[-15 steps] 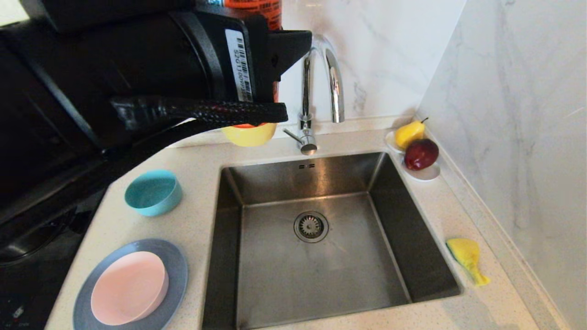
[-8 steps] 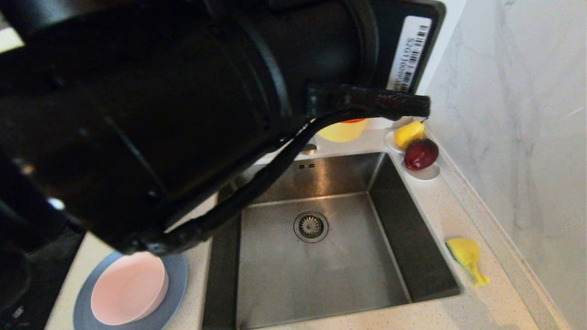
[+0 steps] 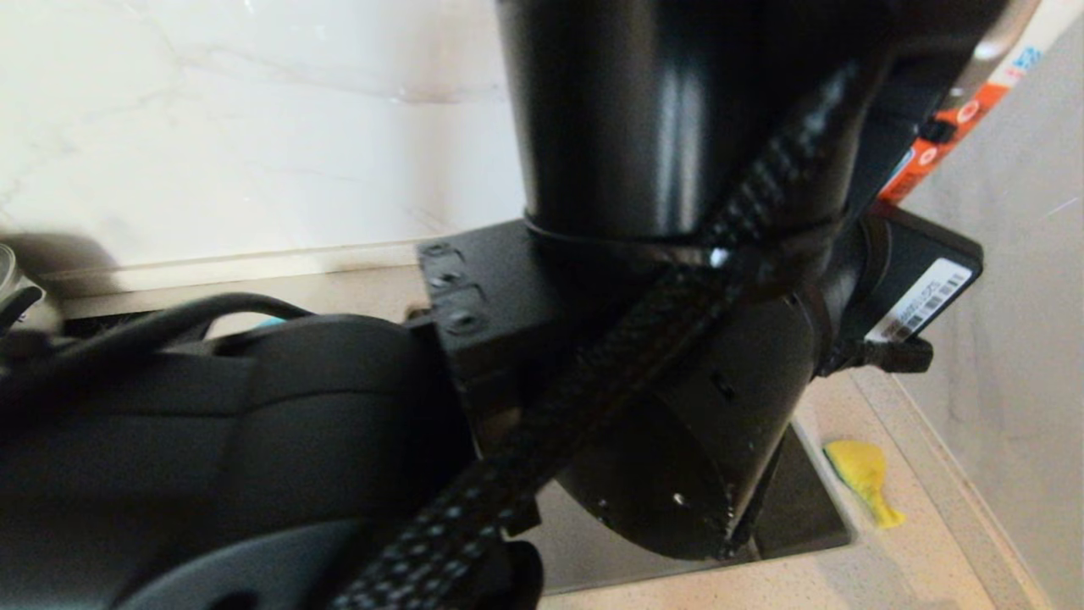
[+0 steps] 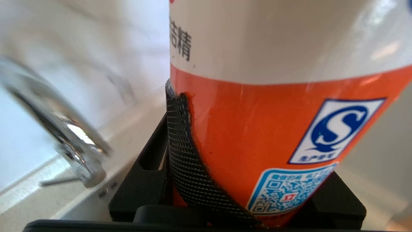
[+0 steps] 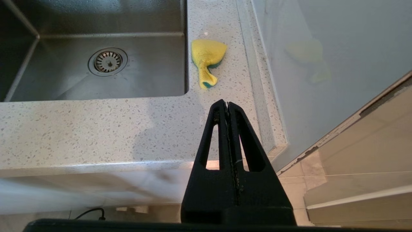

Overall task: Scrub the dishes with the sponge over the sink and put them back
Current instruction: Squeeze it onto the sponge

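Note:
My left gripper (image 4: 254,193) is shut on an orange-and-white detergent bottle (image 4: 257,122), its mesh pad (image 4: 182,151) pressed against the bottle's side. In the head view the left arm (image 3: 644,280) fills most of the picture and hides the dishes. A strip of the bottle (image 3: 927,148) shows at the upper right. The yellow sponge (image 3: 862,479) (image 5: 207,58) lies on the counter just right of the sink (image 5: 145,74). My right gripper (image 5: 227,104) hangs shut and empty off the counter's front edge, short of the sponge.
The chrome tap (image 4: 75,145) stands close beside the held bottle. The sink's drain strainer (image 5: 107,61) is bare. A marble wall (image 3: 1016,339) runs along the right, close behind the sponge. Speckled counter (image 5: 96,129) borders the sink's front.
My left arm has swung the bottle from the back left across to the right. It now blocks the dishes, tap and fruit saucer in the head view. The right arm has not moved.

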